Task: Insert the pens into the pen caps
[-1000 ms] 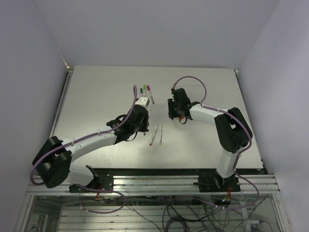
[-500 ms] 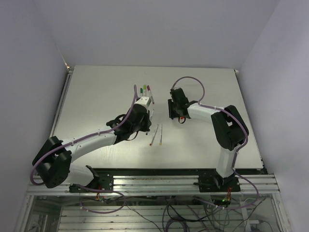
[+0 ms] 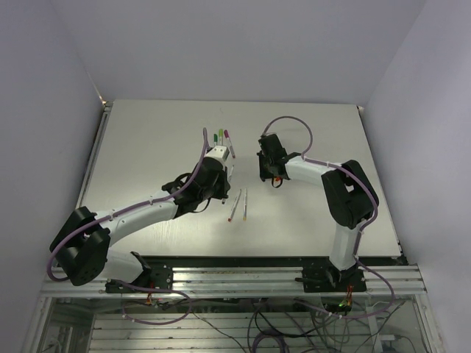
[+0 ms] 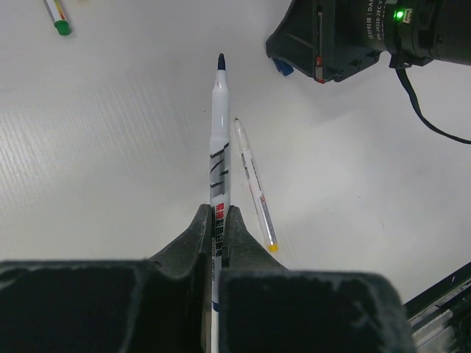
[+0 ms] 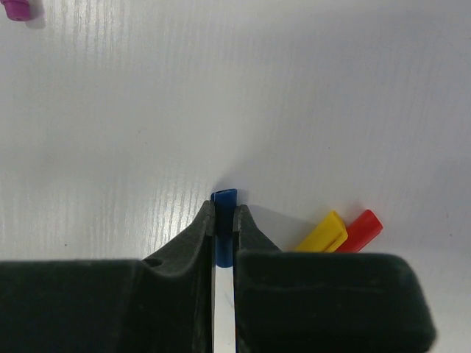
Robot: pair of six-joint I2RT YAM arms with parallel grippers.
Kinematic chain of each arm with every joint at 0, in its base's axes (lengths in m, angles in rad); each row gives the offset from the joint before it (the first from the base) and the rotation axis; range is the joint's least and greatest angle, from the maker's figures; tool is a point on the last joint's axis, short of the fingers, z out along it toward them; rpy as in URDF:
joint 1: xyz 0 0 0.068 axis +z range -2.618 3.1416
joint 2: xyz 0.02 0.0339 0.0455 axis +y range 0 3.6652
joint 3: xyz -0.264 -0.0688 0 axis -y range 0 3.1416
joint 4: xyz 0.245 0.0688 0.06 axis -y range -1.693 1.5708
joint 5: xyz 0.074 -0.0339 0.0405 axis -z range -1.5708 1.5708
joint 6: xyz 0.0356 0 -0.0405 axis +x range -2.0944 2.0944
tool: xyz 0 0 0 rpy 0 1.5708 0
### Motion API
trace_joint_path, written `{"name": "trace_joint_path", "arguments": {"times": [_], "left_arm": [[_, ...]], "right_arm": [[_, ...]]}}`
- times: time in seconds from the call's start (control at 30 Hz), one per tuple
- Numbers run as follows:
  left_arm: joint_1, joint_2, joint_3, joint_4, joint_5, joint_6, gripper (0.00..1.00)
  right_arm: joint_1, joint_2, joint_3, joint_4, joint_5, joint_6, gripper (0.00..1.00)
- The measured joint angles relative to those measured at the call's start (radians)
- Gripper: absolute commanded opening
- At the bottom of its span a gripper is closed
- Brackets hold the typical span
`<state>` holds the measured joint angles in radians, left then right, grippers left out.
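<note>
This is a robot lab bench, a test cell rather than anyone's home or office. I stand on a bare white table [image 3: 147,140] boxed in by plain, unmarked pale walls [image 3: 221,44] at the back and on both sides. My left arm [image 3: 140,213] and right arm [image 3: 353,198] are bolted to a frame of slotted aluminium rails [image 3: 235,278] along the near edge. Purple cables [image 3: 291,120] loop openly along both arms. Loose wires [image 3: 280,323] hang tangled under the frame. A green status light [image 4: 398,14] glows on the black housing at my right wrist.
</note>
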<state>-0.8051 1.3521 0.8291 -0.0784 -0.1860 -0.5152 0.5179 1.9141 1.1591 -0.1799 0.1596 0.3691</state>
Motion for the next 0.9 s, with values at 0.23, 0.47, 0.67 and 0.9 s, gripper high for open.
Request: {"name": "trace_joint_path", "arguments": {"times": [0.23,0.47,0.67,0.9], "left_arm": [[0.003,0.000,-0.017,0.043,0.021,0.000,0.07],[0.004,0.024,-0.015,0.155,0.107,0.012,0.07],[-0.005,0.137,0.048,0.261,0.238,0.041,0.07],[-0.014,0.183,0.084,0.372,0.325,0.031,0.07]], "right_arm": [[0.000,-0.019,0.001,-0.035,0.019,0.017,0.00],[-0.008,-0.241,-0.044,0.039,0.023,0.040,0.00],[-0.016,-0.496,-0.107,0.236,0.014,0.066,0.00],[-0.016,-0.610,-0.213,0.381,0.008,0.099,0.00]]}}
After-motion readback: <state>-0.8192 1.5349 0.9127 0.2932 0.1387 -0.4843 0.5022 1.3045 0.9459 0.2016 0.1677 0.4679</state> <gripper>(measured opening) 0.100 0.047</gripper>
